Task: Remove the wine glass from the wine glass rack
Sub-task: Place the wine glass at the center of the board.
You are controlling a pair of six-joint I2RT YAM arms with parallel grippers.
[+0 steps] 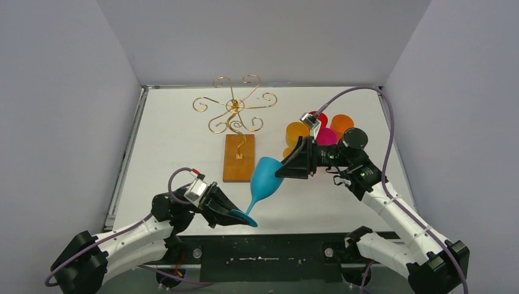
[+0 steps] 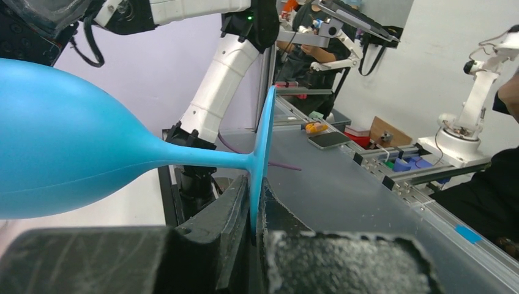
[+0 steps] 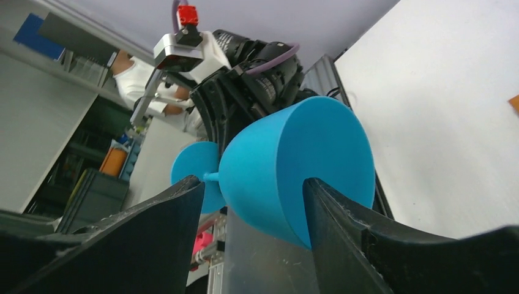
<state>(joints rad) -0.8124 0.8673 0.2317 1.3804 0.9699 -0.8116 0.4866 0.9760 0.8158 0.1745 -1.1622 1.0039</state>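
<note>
left gripper [image 1: 238, 214]: clamped on blue wine glass [image 1: 264, 179] foot, near tabletop edge | right gripper [image 1: 283, 169]: fingers part-open astride bowl, gap one side | wine glass rack [image 1: 235, 111]: toward far edge, apart

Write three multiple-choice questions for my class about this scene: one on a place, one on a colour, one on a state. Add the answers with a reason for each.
1. Where is the wine glass relative to the wine glass rack?
A. Hanging on it. B. Behind it. C. In front of it, off its scrolls.
2. What colour is the glass?
A. Blue. B. Clear. C. Red.
3. How is the left gripper?
A. Wide open. B. Shut on the glass's foot. C. Shut on the bowl.
Answers: 1 C, the rack's scrolls are bare and the glass lies nearer the robot. 2 A, it is blue in every view. 3 B, the left wrist view shows the foot pinched between its fingers.
</note>
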